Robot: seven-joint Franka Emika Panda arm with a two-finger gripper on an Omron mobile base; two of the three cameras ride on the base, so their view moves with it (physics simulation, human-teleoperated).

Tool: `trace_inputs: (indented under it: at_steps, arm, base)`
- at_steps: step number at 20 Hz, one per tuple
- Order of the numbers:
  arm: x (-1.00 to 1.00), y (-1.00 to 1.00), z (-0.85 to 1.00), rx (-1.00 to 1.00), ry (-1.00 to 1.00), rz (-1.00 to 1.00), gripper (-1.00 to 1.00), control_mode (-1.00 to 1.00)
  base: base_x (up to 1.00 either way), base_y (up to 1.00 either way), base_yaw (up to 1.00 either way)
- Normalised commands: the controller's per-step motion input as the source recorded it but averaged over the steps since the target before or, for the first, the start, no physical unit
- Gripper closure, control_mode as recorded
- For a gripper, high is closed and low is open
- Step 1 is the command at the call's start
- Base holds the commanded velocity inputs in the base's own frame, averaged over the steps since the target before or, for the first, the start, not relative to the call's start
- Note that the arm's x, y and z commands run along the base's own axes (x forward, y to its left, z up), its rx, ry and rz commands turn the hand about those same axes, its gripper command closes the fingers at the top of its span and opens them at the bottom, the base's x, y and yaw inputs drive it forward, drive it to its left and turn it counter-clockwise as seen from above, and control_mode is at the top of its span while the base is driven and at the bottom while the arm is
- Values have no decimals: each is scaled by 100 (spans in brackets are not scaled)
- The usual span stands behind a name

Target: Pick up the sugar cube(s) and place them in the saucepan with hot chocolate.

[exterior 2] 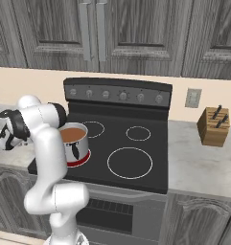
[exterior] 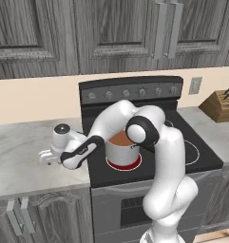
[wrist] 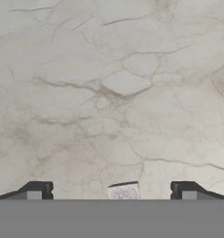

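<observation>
In the hand view the fingers (wrist: 111, 191) stand spread wide, holding nothing. One tip (wrist: 36, 190) is at about 8 o'clock in that view and the other at about 4 o'clock. The sugar cube (wrist: 124, 191), a small pale grey lump, lies on the marble tabletop (wrist: 108, 93) between them, a little nearer the 4 o'clock tip and touching neither. The saucepan with hot chocolate (exterior: 121, 148) sits on the stove's (exterior: 182, 156) front-left red burner, well apart from the hand, which hangs low over the tabletop at the pan's 9 o'clock.
</observation>
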Motion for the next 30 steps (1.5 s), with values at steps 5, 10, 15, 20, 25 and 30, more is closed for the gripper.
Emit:
trace_inputs:
  at_steps: [5,10,15,20,25,30]
  arm:
    - [0,0,-12,0,0,0,-100,-100]
    - [-2,0,-6,0,0,0,-100,-100]
    - [-2,0,-7,0,0,0,100,-100]
    - [-2,0,-1,0,0,0,100,-100]
    - [0,0,0,0,0,0,100,-100]
    - [-1,0,0,0,0,0,100,-100]
  base:
    - [0,0,0]
    - [0,0,0]
    - [0,0,0]
    - [0,0,0]
    - [0,0,0]
    - [0,0,0]
